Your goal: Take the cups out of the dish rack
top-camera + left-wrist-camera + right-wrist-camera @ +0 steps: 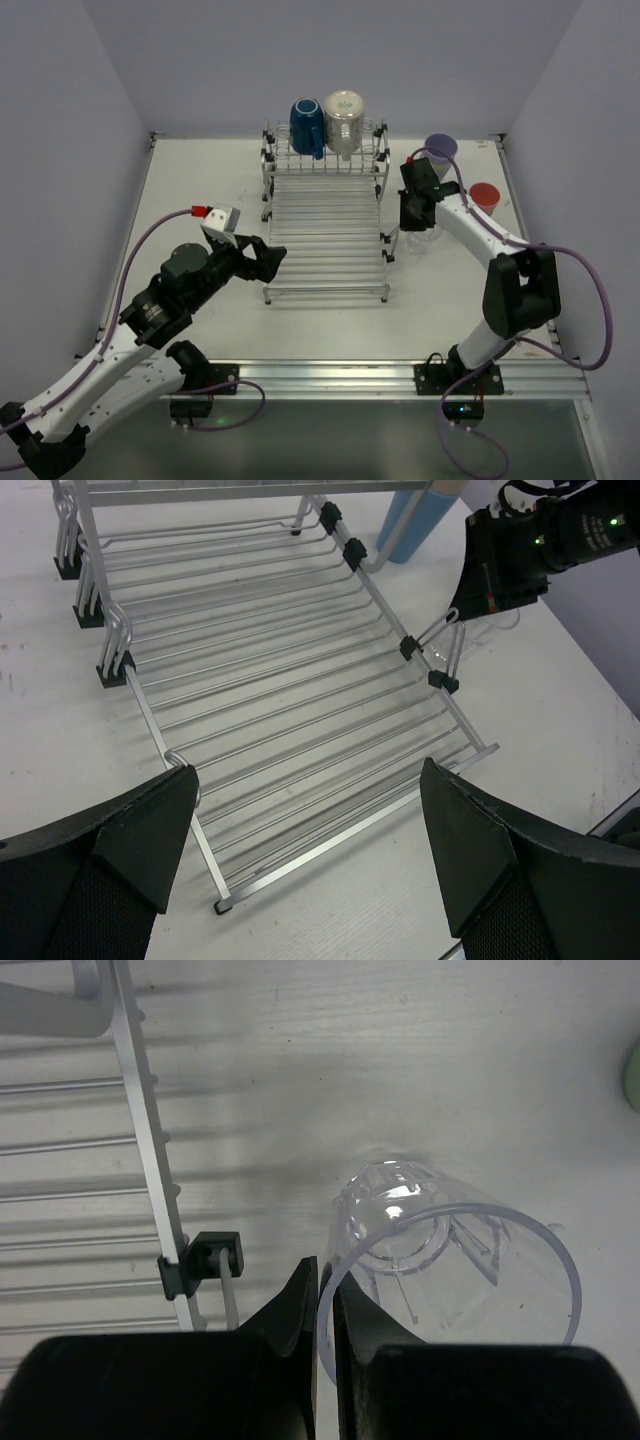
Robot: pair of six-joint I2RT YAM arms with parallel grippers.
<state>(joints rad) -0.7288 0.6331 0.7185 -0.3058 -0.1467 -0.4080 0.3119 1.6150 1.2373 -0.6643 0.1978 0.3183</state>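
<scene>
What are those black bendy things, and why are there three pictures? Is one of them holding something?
They are two robot arms, the left arm and the right arm, each ending in a two-finger pincher called a gripper. One picture comes from a camera above the white table. The other two come from cameras on the wrists, so you see the fingers up close. In the middle lies a dish rack, with a dark-blue mug and a clear glass mug at its far end. A lavender cup and a reddish cup sit to its right. The right gripper pinches the rim of a clear cup on the table. The left gripper is open, holding nothing, beside the rack.
</scene>
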